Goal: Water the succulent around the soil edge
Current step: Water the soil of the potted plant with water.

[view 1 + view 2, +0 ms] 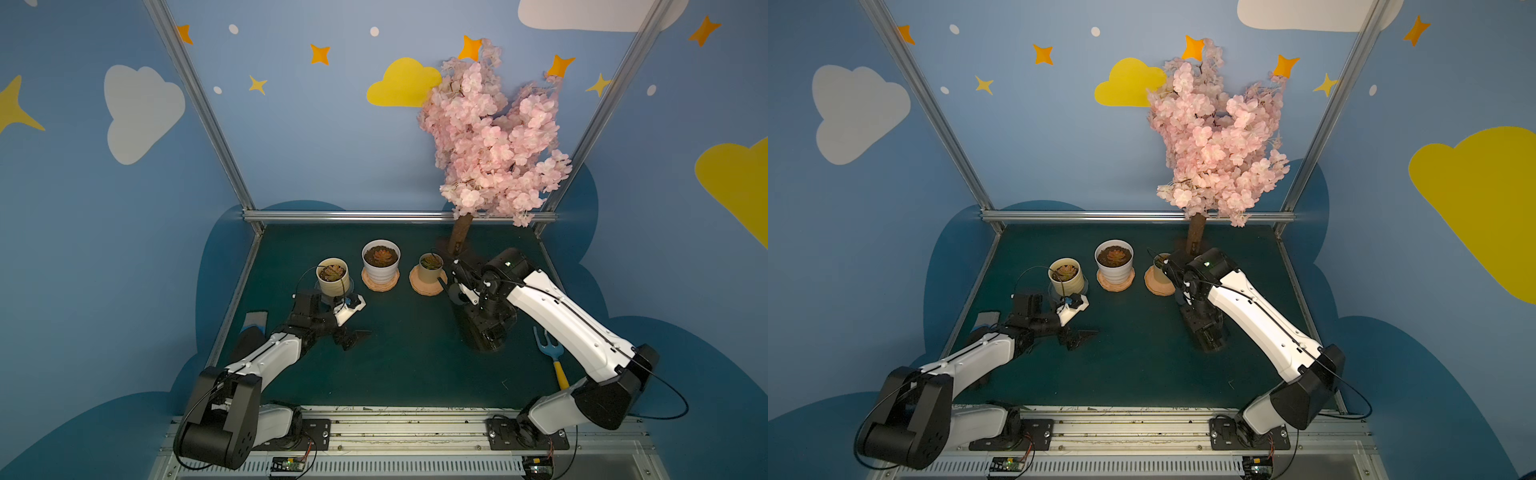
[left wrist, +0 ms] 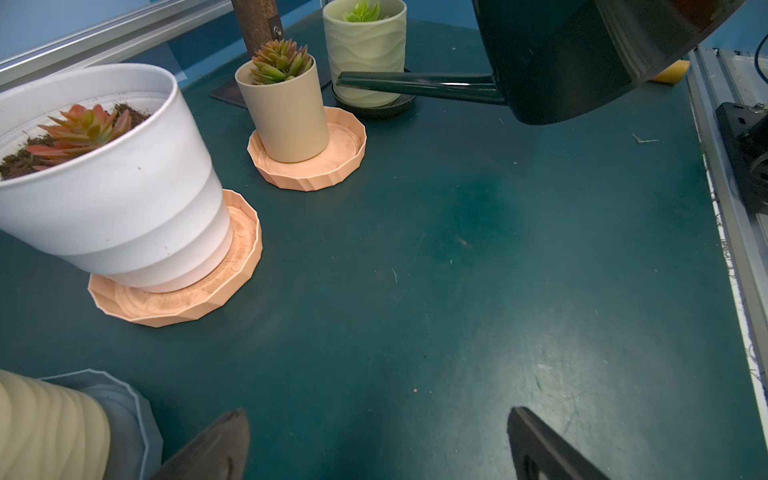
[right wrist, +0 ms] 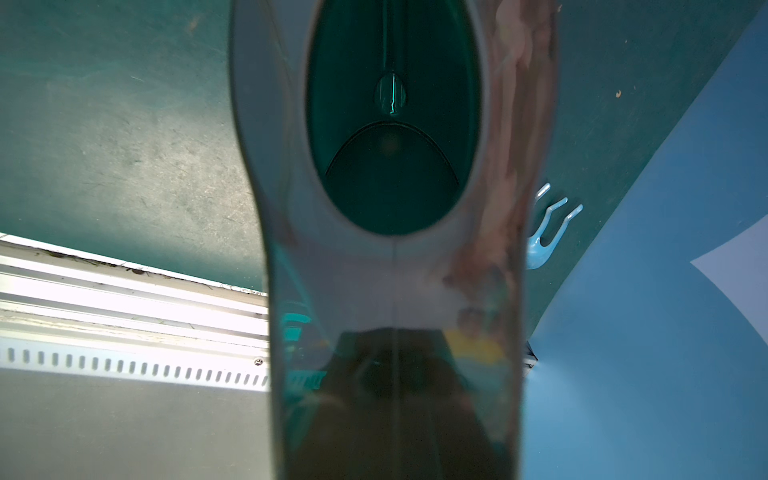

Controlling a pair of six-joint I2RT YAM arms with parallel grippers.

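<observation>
So the succulent I'd guess was the target sat in the tan pot on a peach saucer, toward the back of the tabletop. That's only going by where the spout pointed. Its soil was hidden behind the leaves, and I couldn't see any water anywhere.

The dark green watering can was up off the tabletop, with its spout roughly level. The tip stopped short of the tan pot's rim and lined up with a pale green wavy pot behind it. The right gripper was clamped tight on the can. The right wrist view looked straight down into the can, but I couldn't tell how much water was in there.

My read on progress: pickup and carry were done, and pouring hadn't started. What was left was getting the tip over the rim, tilting, and working around the soil edge without hitting the leaves.

The left gripper sat low with its fingers spread wide on nothing, next to a cream ribbed pot on a pale blue saucer. A white pot stood between that one and the tan one.
</observation>
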